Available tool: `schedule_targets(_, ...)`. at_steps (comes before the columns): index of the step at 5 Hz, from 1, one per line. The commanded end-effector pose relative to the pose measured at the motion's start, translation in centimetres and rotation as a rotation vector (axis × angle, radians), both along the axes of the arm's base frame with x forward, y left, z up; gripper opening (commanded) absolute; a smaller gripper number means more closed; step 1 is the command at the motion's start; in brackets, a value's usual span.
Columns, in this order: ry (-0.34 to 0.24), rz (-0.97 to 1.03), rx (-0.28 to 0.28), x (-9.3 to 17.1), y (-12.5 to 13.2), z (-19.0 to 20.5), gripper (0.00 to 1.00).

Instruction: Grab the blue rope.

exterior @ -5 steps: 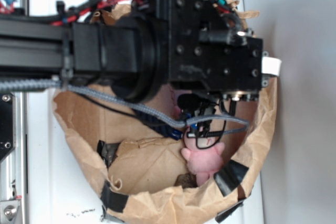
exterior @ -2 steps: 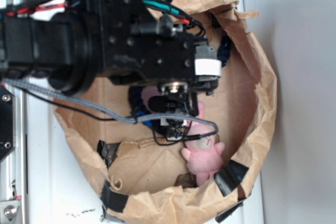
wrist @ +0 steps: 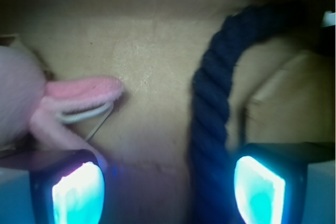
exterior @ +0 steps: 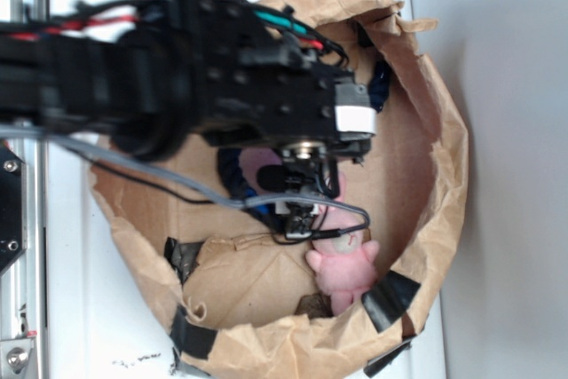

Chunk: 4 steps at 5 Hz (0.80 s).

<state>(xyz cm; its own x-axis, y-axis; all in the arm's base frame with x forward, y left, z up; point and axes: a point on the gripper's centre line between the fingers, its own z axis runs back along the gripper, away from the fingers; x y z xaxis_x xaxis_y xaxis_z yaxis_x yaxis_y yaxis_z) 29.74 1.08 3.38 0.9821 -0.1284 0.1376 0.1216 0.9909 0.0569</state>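
Observation:
The blue rope [wrist: 210,103] is a thick dark navy twist lying on the brown paper floor of the bag. In the wrist view it curves down between my fingers, close to the right fingertip [wrist: 260,187]. My gripper [wrist: 169,190] is open, nothing clamped. From the exterior camera, the gripper [exterior: 297,209] hangs inside the bag, and a loop of the rope [exterior: 232,177] shows just left of it. Most of the rope is hidden under the arm. A pink plush bunny [exterior: 342,272] lies below the gripper; its ear [wrist: 84,87] reaches in by my left finger.
A rolled-down brown paper bag [exterior: 435,219] with black tape patches [exterior: 390,299] walls in the workspace. A grey braided cable [exterior: 160,175] droops from the arm across the bag. The bag stands on a white surface [exterior: 89,308] beside a metal rail [exterior: 13,219].
The wrist housing has swung left across the bag. The gripper has shifted left from over the bunny's head to beside the rope loop. The bunny has not moved.

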Motion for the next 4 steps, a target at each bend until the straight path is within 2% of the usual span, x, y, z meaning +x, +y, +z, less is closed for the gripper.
schedule_targets(1, -0.1, -0.078, -0.037, 1.63, -0.02, -0.58, 1.0)
schedule_targets(2, -0.104, -0.077, -0.027, 1.37, -0.09, -0.92, 0.0)
schedule_targets(4, -0.1, -0.09, -0.028, 1.55, 0.0, -0.99, 0.0)
